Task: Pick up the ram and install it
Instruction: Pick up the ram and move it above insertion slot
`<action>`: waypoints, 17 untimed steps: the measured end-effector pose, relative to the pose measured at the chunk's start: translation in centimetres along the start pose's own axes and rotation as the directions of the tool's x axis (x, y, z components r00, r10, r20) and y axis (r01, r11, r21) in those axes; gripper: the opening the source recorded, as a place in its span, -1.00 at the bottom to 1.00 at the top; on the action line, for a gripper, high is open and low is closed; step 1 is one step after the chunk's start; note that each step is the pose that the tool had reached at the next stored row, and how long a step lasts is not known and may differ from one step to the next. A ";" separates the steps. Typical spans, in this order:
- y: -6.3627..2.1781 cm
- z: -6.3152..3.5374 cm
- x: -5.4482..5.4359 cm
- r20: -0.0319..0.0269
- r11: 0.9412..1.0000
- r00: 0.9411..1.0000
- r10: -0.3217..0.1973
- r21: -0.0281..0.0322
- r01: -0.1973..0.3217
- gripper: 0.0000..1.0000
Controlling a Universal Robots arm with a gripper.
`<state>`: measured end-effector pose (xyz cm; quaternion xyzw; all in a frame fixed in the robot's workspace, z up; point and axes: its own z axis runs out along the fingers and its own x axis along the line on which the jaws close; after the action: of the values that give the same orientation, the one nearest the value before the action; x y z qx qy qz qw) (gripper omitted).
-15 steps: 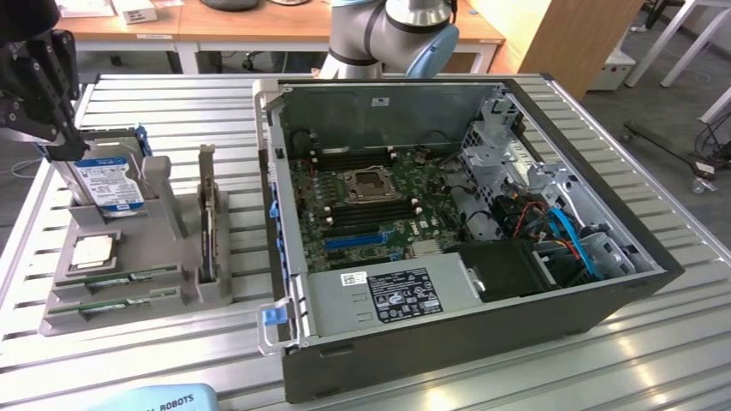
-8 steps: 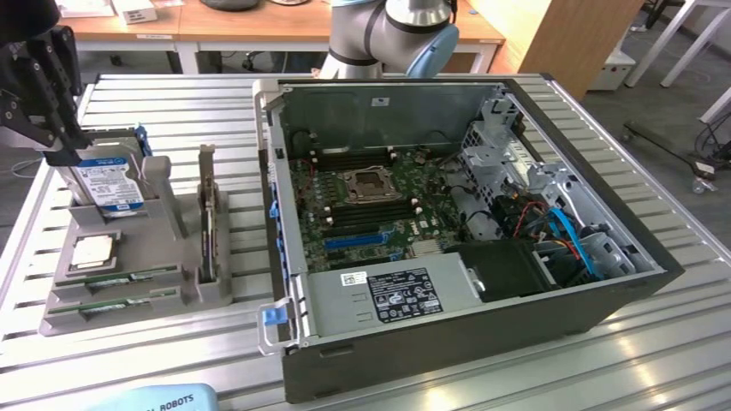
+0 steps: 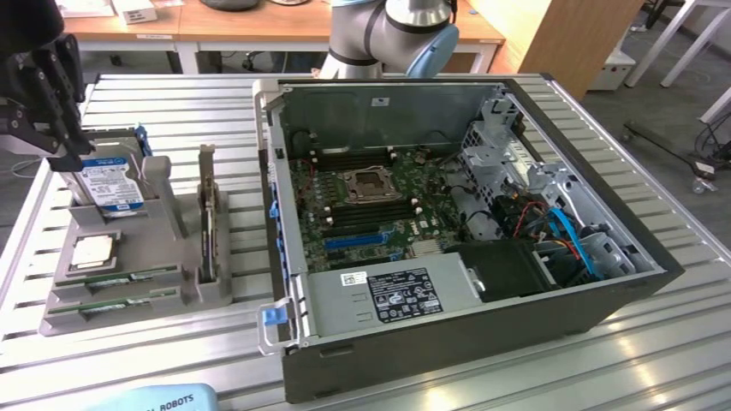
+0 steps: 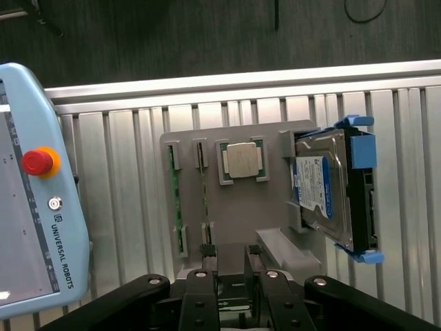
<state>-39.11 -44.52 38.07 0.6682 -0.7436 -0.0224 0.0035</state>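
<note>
Claw (image 4: 230, 249) is hanging over the gray holder (image 4: 269, 207), and it is holding nothing. Its 2 fingers (image 4: 204, 252) are standing partly open, with their tips just over one edge of the holder.

2 green ram sticks are lying side by side in slots in the holder. One ram stick (image 4: 204, 196) is lying beside the square silver chip (image 4: 242, 161), and its end is sitting close to a fingertip. The other ram stick (image 4: 175, 200) is lying just past it, near the holder's edge.

A hard drive (image 4: 320, 186) with a blue label is leaning at the far side of the holder.

In the exterior view, the holder is sitting on the metal table (image 3: 171, 111) at the exterior view's left. The open computer case (image 3: 457, 342) is lying beside it at the exterior view's right, with its green board (image 3: 342, 218) showing. A light blue robot control pad (image 4: 34, 207) is lying near the holder.
</note>
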 end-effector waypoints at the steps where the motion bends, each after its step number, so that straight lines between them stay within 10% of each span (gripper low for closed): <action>1: 0.00 0.13 0.0 0.000 1.000 1.000 0.000 0.000 0.000 -0.41; 17: -0.06 2.22 0.1 0.000 1.000 1.000 0.000 0.000 0.000 -0.41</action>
<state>-39.14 -44.52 35.85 0.6682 -0.7436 -0.0224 0.0034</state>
